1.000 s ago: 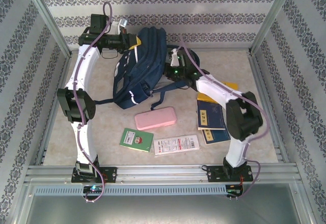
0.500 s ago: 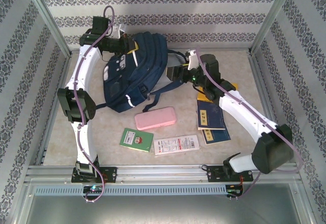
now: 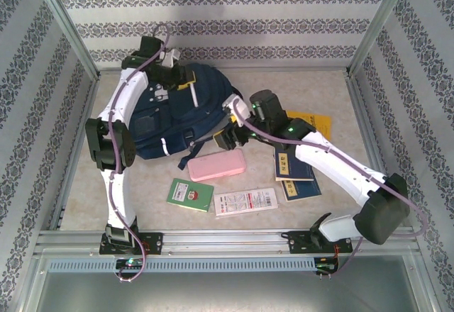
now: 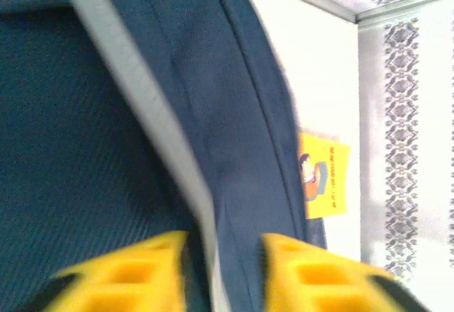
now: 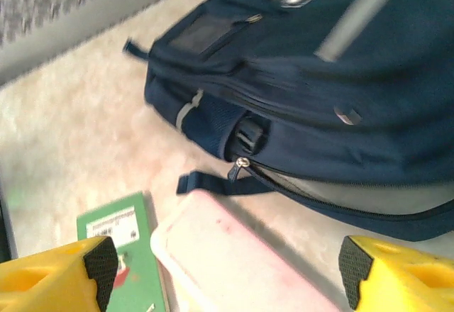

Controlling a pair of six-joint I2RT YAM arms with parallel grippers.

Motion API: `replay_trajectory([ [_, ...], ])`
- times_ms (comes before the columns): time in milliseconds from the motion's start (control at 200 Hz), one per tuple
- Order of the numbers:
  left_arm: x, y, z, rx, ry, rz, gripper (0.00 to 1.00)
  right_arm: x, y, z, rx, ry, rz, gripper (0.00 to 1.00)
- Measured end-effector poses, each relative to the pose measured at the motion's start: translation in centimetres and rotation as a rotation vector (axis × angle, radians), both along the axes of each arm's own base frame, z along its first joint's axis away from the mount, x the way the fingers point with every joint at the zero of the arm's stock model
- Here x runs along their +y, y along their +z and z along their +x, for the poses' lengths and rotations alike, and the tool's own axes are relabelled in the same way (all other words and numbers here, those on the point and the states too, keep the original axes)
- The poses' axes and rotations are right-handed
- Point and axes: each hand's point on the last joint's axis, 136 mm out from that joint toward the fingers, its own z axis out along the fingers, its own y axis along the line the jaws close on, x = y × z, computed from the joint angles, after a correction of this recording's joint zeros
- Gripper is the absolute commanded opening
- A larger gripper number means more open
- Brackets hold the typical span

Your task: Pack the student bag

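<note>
Starting nearest you, a green booklet (image 3: pixel 190 194) and a leaflet (image 3: pixel 245 201) lie flat, with the pink case (image 3: pixel 216 164) just beyond. Your right gripper (image 5: pixel 225 259) hangs over that case, jaws wide and empty. The student bag (image 3: pixel 170 117) lies at the far left of the table (image 3: pixel 333 103). Your left gripper (image 4: pixel 223 255) is at it; whether it pinches a fold, you cannot tell.

Wide-spread claw (image 5: pixel 227 268) faces student bag (image 5: pixel 333 92) and pink case (image 5: pixel 213 244).
</note>
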Motion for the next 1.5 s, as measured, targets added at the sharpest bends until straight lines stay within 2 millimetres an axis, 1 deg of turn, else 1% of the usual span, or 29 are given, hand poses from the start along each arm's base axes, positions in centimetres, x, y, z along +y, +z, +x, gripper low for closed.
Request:
replay_trajectory([
  [50, -0.1, -1.2, -0.4, 0.032, 0.01, -0.005, 0.51, 0.3, -0.9, -0.7, -0.012, 0.052, -0.05, 0.84],
  [115, 0.2, -2.3, -0.9, 0.062, 0.027, -0.009, 0.56, 0.5, -2.4, -1.6, -0.041, 0.141, -0.124, 0.87],
  [180, 0.5, -2.6, -2.0, 0.071, 0.043, -0.01, 0.6, 0.4, -4.1, -2.4, -0.076, 0.237, -0.206, 0.89],
  [215, 0.7, -2.4, -2.8, 0.07, 0.053, -0.008, 0.61, 0.3, -5.1, -2.8, -0.092, 0.287, -0.251, 0.9],
  [250, 0.9, -1.8, -3.8, 0.06, 0.064, -0.004, 0.63, 0.2, -6.1, -3.1, -0.104, 0.334, -0.293, 0.9],
  [285, 1.1, -0.9, -4.9, 0.038, 0.073, -0.004, 0.64, 0.1, -7.1, -3.3, -0.109, 0.376, -0.332, 0.9],
  [405, 1.9, 3.6, -9.2, -0.096, 0.104, -0.014, 0.67, -0.4, -10.7, -3.4, -0.123, 0.495, -0.452, 0.92],
  [445, 2.1, 4.8, -10.6, -0.142, 0.114, -0.024, 0.68, -0.6, -11.6, -3.4, -0.128, 0.524, -0.485, 0.93],
  [475, 2.2, 5.4, -11.7, -0.172, 0.119, -0.032, 0.69, -0.7, -12.3, -3.3, -0.135, 0.542, -0.508, 0.94],
  [510, 2.3, 5.6, -12.9, -0.196, 0.125, -0.042, 0.69, -0.8, -13.0, -3.1, -0.146, 0.562, -0.538, 0.97],
  [540, 2.4, 5.5, -13.9, -0.208, 0.129, -0.049, 0.7, -0.9, -13.6, -3.0, -0.153, 0.576, -0.561, 0.98],
  [580, 2.4, 4.8, -15.0, -0.21, 0.13, -0.054, 0.7, -1.0, -14.4, -2.9, -0.159, 0.596, -0.589, 0.98],
  [635, 2.6, 3.0, -16.4, -0.187, 0.13, -0.051, 0.69, -1.1, -15.4, -2.6, -0.16, 0.614, -0.619, 0.98],
  [739, 2.8, -0.3, -18.3, -0.125, 0.129, -0.032, 0.69, -1.0, -16.8, -1.9, -0.153, 0.631, -0.659, 0.98],
  [789, 2.8, -1.1, -18.8, -0.108, 0.128, -0.029, 0.69, -0.8, -17.2, -1.4, -0.154, 0.633, -0.672, 0.98],
  [834, 2.8, -1.3, -19.0, -0.106, 0.125, -0.032, 0.69, -0.5, -17.5, -0.8, -0.154, 0.632, -0.684, 0.98],
  [939, 2.6, -0.6, -19.0, -0.133, 0.116, -0.044, 0.68, 0.0, -18.2, 0.2, -0.153, 0.625, -0.707, 0.98],
  [1004, 2.5, -0.3, -18.9, -0.149, 0.113, -0.049, 0.68, 0.1, -18.6, 0.5, -0.147, 0.623, -0.72, 0.98],
  [1154, 2.4, 0.0, -18.8, -0.162, 0.107, -0.057, 0.68, -0.2, -19.3, 0.3, -0.118, 0.632, -0.741, 0.98],
  [1304, 2.2, 0.3, -18.7, -0.175, 0.1, -0.067, 0.68, -0.2, -19.8, -0.3, -0.097, 0.649, -0.753, 0.98],
  [1499, 2.2, 0.4, -18.6, -0.179, 0.097, -0.07, 0.67, -0.1, -20.8, -0.2, -0.078, 0.654, -0.765, 0.98],
])
